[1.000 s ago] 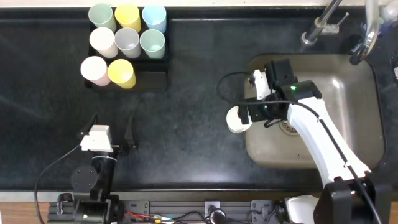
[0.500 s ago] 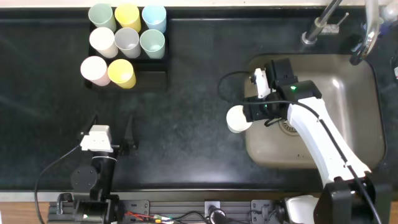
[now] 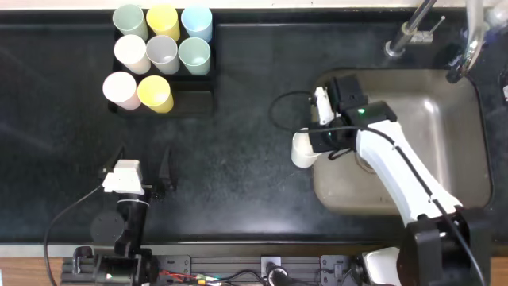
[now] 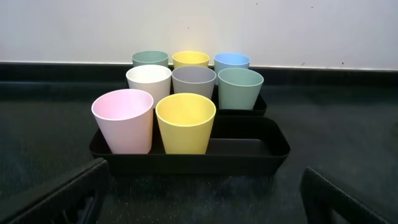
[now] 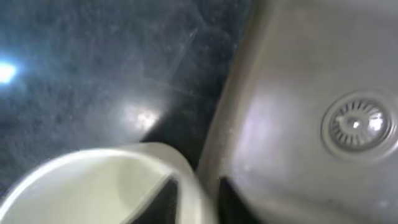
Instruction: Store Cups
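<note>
White plastic cup (image 3: 301,148) is being pinched by its rim in the right gripper (image 5: 199,200) at the steel sink (image 3: 444,87)'s left edge. Level carriage to the black tray (image 3: 196,102)'s vacant near-right slot is being advised.

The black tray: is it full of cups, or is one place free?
Not full. The corner place of the tray, beside the yellow cup nearest the arms, is bare; the other eight places are taken.
</note>
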Controlling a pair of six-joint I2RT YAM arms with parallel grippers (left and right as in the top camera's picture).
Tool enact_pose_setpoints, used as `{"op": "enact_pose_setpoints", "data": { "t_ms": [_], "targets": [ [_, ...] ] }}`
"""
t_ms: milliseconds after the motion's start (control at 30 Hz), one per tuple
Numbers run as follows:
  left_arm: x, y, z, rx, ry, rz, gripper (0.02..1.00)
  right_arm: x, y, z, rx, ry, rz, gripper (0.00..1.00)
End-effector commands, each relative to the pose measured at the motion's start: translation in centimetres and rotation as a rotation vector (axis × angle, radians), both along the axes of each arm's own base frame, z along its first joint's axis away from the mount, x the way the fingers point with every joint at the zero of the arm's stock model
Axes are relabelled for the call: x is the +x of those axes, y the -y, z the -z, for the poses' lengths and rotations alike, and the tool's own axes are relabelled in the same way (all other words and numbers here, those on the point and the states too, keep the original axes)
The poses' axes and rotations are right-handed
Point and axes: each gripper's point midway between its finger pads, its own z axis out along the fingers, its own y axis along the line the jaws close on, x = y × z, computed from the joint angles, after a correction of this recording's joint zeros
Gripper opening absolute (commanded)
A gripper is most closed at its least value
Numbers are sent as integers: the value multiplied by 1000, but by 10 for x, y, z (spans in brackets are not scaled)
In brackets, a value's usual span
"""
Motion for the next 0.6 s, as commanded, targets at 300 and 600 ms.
{"op": "enact_pose_setpoints", "data": {
  "t_ms": [300, 600],
  "targets": [
    [-1, 2, -1, 21, 7, 14, 1000, 2, -6, -42, 26, 97, 8, 40],
    [-1, 2, -1, 21, 7, 14, 1000, 34, -52, -161, 116, 344, -95, 45]
  ]
}}
